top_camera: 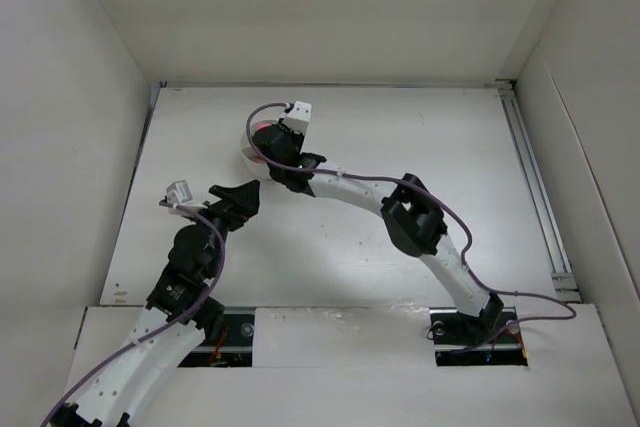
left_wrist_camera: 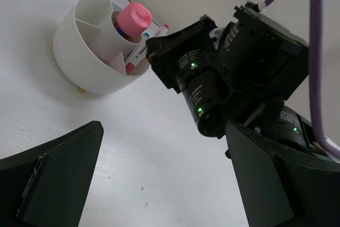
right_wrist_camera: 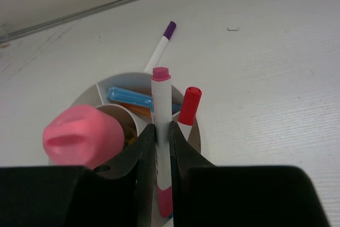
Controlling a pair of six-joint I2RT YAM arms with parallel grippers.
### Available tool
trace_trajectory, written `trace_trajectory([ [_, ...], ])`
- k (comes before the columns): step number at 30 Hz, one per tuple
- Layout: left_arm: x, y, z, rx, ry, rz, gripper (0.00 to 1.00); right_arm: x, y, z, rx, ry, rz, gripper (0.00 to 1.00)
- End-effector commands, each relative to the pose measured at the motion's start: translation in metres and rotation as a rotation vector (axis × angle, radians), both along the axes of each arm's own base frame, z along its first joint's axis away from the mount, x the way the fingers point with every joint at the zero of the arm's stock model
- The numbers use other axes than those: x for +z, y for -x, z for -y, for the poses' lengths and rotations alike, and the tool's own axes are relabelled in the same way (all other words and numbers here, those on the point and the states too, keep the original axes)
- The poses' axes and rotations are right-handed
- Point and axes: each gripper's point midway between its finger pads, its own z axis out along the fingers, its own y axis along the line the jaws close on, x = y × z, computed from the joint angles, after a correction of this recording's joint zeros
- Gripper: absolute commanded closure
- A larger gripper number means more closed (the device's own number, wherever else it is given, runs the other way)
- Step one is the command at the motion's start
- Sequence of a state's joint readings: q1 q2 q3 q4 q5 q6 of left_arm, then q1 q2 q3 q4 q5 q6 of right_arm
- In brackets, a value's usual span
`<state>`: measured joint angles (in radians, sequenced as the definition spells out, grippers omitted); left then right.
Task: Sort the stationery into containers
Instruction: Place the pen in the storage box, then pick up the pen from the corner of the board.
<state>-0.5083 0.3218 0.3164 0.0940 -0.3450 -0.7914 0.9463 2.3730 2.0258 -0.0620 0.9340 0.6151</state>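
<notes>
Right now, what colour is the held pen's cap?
The pen has a dark pink cap; see right wrist view.

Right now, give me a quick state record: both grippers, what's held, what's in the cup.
left gripper: open, empty, set back from the cup
right gripper: shut on the pink-capped pen
pink-capped pen: white body, upright over the cup; lower end in view between the fingers
cup: round, white, divided, standing on the table
in cup: pink-topped cylinder in the centre tube; red-capped pen; purple-capped pen leaning out the far side; blue item lying in an outer compartment
</notes>
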Motion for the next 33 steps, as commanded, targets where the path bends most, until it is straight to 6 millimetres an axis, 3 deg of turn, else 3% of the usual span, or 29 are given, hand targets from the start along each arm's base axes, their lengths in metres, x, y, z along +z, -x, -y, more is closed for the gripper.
trace_trajectory([
  [1,0.031,-0.001,-0.002,0.007,0.023,0.082,0.00,0.013,0.001,0.001,-0.039,-0.017,0.047,1.00],
  [11,0.030,-0.005,-0.008,0.039,-0.029,0.078,0.00,0.012,0.024,-0.011,0.051,-0.097,0.006,1.00],
  [14,0.027,-0.008,-0.011,0.063,-0.046,0.068,0.00,0.022,0.030,-0.018,0.099,-0.156,-0.007,0.84],
  [15,0.027,-0.008,-0.011,0.063,-0.046,0.068,0.00,0.023,0.034,-0.015,0.107,-0.154,-0.014,0.77],
  [16,0.021,-0.011,-0.009,0.062,-0.059,0.047,0.00,0.025,0.036,-0.016,0.112,-0.179,-0.018,0.61],
  [18,0.018,-0.013,-0.008,0.061,-0.073,0.040,0.00,0.025,0.042,-0.013,0.124,-0.189,-0.036,0.49],
  [20,0.017,-0.015,-0.007,0.061,-0.075,0.036,0.00,0.050,0.047,-0.007,0.135,-0.219,-0.018,0.34],
  [24,0.007,-0.022,-0.002,0.050,-0.098,0.013,0.00,0.084,0.063,0.003,0.181,-0.249,-0.020,0.17],
  [25,0.009,-0.022,0.000,0.042,-0.093,0.021,0.00,0.079,0.069,0.005,0.200,-0.242,-0.048,0.14],
  [26,0.007,-0.024,0.001,0.041,-0.096,0.016,0.00,0.092,0.071,0.015,0.201,-0.254,-0.041,0.09],
  [28,0.011,-0.026,0.007,0.017,-0.096,0.015,0.02,0.090,0.083,0.030,0.206,-0.277,-0.085,0.07],
  [31,0.016,-0.027,0.008,0.017,-0.085,0.011,0.18,0.079,0.094,0.050,0.211,-0.308,-0.133,0.07],
  [32,0.019,-0.029,0.009,0.017,-0.076,0.010,0.28,0.050,0.108,0.059,0.221,-0.286,-0.193,0.12],
  [33,0.016,-0.029,0.006,0.034,-0.082,0.001,0.60,0.057,0.117,0.067,0.227,-0.321,-0.197,0.26],
])
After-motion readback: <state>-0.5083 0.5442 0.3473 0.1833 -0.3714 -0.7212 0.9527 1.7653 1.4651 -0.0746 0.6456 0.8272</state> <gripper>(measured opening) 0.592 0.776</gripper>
